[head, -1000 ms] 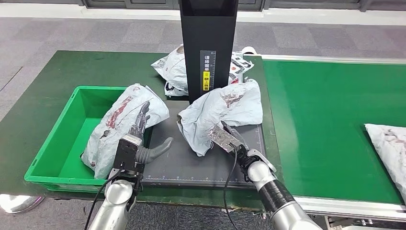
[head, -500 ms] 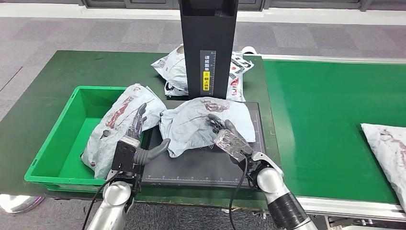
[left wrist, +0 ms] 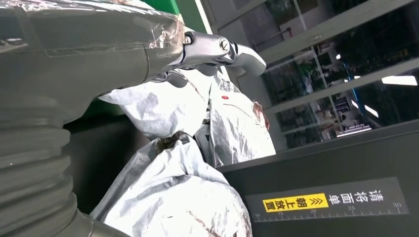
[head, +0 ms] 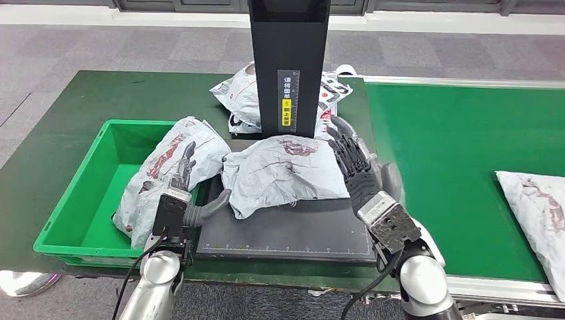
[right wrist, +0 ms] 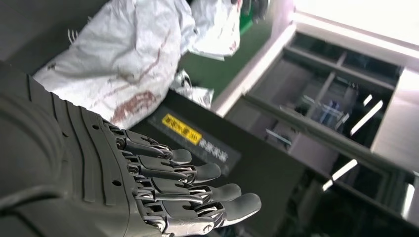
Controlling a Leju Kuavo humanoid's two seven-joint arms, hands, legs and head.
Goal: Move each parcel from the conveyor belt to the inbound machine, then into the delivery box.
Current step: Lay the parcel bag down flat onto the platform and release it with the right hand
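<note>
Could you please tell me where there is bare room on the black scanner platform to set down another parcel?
The near strip of the scanner platform is bare, between the left hand and right hand. Its far half is crowded: a grey parcel lies against the black column.

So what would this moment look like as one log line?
right hand: open, off parcel | parcel: on inbound machine | left hand: open, by green bin

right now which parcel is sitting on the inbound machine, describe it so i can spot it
Find the tall black column at the middle of the green table. At its foot lies a dark flat platform, and the crumpled grey parcel lies on it. Unlike its neighbours, it is neither in the green bin nor behind the column.
</note>
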